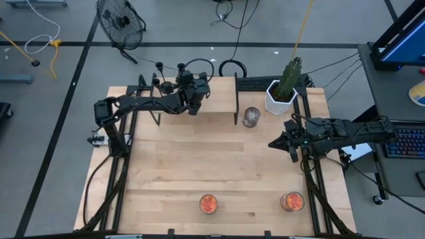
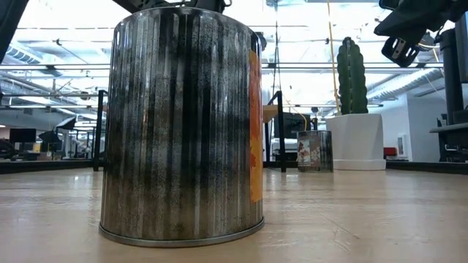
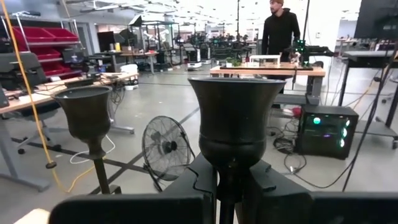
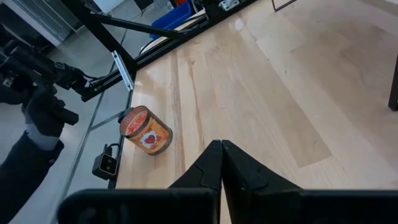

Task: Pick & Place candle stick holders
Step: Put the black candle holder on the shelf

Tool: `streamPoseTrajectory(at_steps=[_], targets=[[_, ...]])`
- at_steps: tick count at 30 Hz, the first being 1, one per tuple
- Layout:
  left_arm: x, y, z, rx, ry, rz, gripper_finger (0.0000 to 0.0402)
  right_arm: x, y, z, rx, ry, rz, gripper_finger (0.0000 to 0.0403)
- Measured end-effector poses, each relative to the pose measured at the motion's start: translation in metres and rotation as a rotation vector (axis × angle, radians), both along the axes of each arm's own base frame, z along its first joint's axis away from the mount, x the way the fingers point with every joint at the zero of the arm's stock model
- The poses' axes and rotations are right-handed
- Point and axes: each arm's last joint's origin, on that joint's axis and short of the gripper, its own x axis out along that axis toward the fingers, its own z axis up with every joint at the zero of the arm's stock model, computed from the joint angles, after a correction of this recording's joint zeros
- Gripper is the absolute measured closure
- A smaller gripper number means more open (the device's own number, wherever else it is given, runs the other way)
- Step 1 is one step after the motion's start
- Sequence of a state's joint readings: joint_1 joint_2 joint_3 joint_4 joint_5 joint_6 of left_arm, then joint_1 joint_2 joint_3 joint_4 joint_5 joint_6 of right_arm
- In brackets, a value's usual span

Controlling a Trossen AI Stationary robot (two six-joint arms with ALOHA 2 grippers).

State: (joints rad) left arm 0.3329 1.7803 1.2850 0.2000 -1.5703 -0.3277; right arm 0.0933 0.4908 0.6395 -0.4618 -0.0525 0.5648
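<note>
My left gripper (image 1: 182,74) reaches level toward the table's far edge, over a raised wooden shelf (image 1: 212,99), and is shut on a black candle stick holder (image 3: 236,118). Its cup top stands just past the fingertips, and its base is hidden. A second black holder (image 3: 87,118) stands upright beside it, toward the table's left (image 1: 159,66). My right gripper (image 1: 292,143) hovers shut above the table's right side and touches nothing; its fingers (image 4: 222,163) point mostly sideways, toward the table's left. My left gripper pinches the holder's thin stem (image 3: 227,186) just under the cup, between its two fingers (image 3: 199,180). The fingers come in level from the near side, across the stem. The holder stands upright in the hold; the gripper hides its base.
A silvery glass jar (image 1: 251,117) stands beside the shelf's right legs. A cactus in a white pot (image 1: 282,93) is at the far right. Two orange-filled jars (image 1: 208,204) (image 1: 292,200) stand near the front edge. A person (image 3: 280,31) stands far off in the room.
</note>
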Motion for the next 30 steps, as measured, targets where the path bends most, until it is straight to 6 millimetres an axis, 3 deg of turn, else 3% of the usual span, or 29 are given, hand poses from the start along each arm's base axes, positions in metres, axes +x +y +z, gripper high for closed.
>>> streamPoseTrajectory(at_steps=[15, 30], targets=[[-0.0053, 0.0047, -0.0109, -0.006, 0.016, 0.017, 0.0374, 0.0, 0.0, 0.0001, 0.017, 0.002, -0.007, 0.0403], [-0.0053, 0.0047, -0.0109, -0.015, 0.042, 0.017, 0.032, 0.0, 0.0001, 0.0001, 0.018, 0.002, -0.004, 0.0403]])
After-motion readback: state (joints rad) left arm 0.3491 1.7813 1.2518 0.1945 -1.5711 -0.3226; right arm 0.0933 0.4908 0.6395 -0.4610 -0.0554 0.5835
